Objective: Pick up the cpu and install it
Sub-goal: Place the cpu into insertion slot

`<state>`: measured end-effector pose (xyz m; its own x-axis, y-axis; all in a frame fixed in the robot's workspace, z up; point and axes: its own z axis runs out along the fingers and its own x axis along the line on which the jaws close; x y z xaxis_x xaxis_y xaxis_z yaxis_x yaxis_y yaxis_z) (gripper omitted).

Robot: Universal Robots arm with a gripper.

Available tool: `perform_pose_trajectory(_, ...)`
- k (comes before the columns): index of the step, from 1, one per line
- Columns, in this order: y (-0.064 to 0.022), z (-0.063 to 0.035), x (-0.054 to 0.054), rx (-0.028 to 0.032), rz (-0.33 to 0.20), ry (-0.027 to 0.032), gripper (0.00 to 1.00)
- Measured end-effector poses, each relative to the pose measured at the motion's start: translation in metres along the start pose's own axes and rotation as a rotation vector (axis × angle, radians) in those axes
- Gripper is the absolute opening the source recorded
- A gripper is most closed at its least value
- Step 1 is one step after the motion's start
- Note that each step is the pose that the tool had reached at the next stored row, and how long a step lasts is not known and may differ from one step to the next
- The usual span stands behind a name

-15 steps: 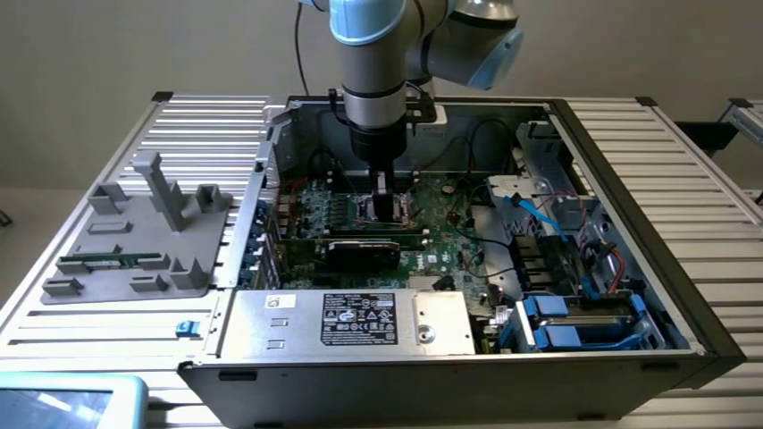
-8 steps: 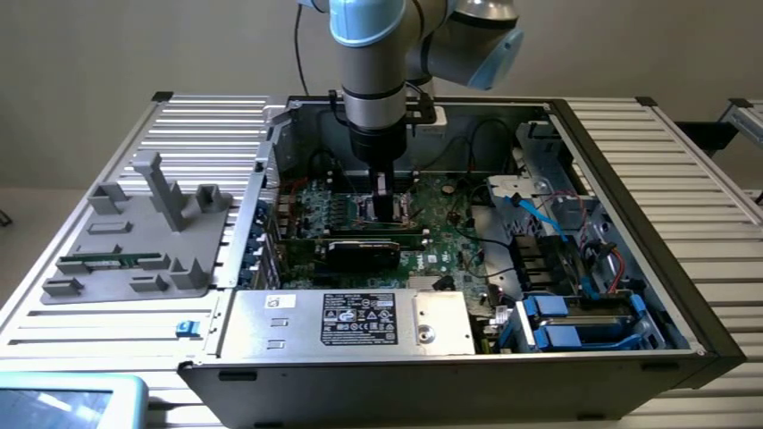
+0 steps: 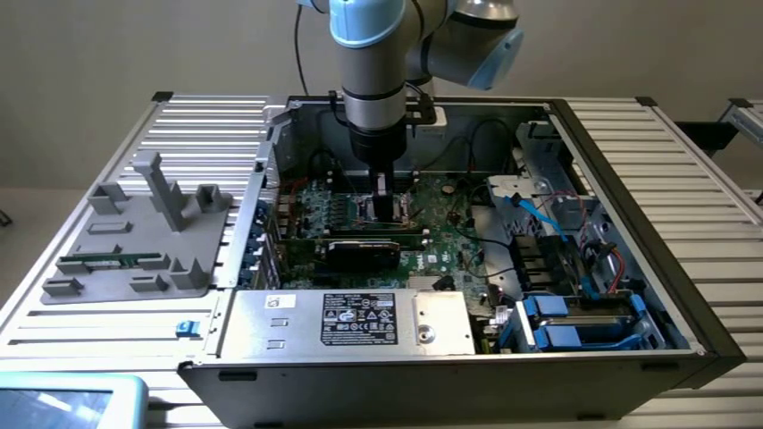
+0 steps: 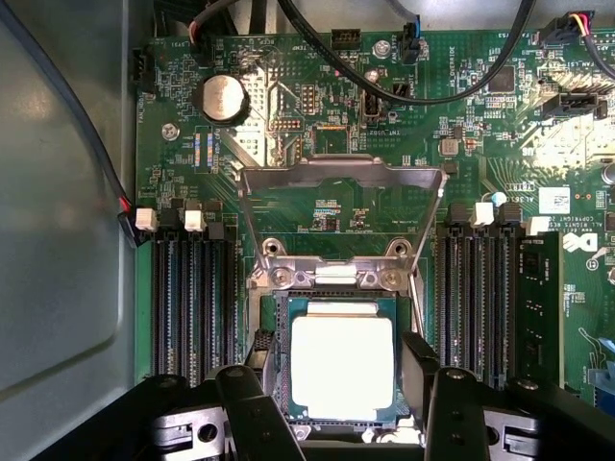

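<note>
Jaws of the black gripper (image 4: 341, 399) drawn in to the width of the chip, one black finger (image 4: 252, 408) against each of two opposite edges, clamped on the flat square cpu (image 4: 342, 367) with its silvery-grey metal top and thin darker rim. Cpu lying level and square inside the dark square socket (image 4: 338, 294) on the green motherboard (image 4: 173, 163). Just beyond the socket, a silver metal load frame (image 4: 341, 173), swung open and laid back over the board. On either side of the socket, upright rows of long black memory slots (image 4: 187, 298). Farther off, a round silver coin battery (image 4: 221, 98) and looping black cables (image 4: 384, 82) near the board's far edge. From the exterior view: nearest, a silver box-shaped power supply (image 3: 346, 322) with a dark label, set in the open dark computer case (image 3: 453, 375); past it, the gripper (image 3: 388, 213) lowered deep into the case over the board, hanging from the grey and pale-blue robot arm (image 3: 375, 80). At the exterior view's left, well apart from the case, a grey moulded fixture tray (image 3: 131, 250) holding a long narrow green memory stick (image 3: 113, 262). Under everything, a ribbed aluminium counter (image 3: 691, 161).
</note>
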<state>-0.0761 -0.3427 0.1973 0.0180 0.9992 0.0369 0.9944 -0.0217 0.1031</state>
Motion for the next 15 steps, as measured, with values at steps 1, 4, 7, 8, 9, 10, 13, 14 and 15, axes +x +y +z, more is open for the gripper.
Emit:
perform_pose_trajectory(1, 0.0, 0.0, 0.0, 0.0, 0.0, 0.0, 0.62)
perform_pose_trajectory(4, 0.0, 0.0, 0.0, 0.0001, 0.0, 0.0, 0.62)
perform_pose_trajectory(7, 0.0, 0.0002, 0.0004, 0.0, 0.0, 0.0001, 0.62)
perform_pose_trajectory(8, 0.0, 0.0001, 0.0004, 0.0, 0.0, 0.0, 0.62)
perform_pose_trajectory(9, 0.0, 0.0001, 0.0007, 0.0001, 0.0, -0.0001, 0.62)
perform_pose_trajectory(10, 0.0, 0.0002, 0.0008, 0.0, 0.0, 0.0, 0.62)
perform_pose_trajectory(13, 0.0, 0.0002, 0.001, 0.0, 0.0, 0.0, 0.62)
perform_pose_trajectory(14, 0.0, 0.0002, 0.0014, 0.0, 0.0, 0.0, 0.62)
perform_pose_trajectory(15, -0.0001, 0.0003, 0.0015, 0.0001, 0.0, -0.0001, 0.62)
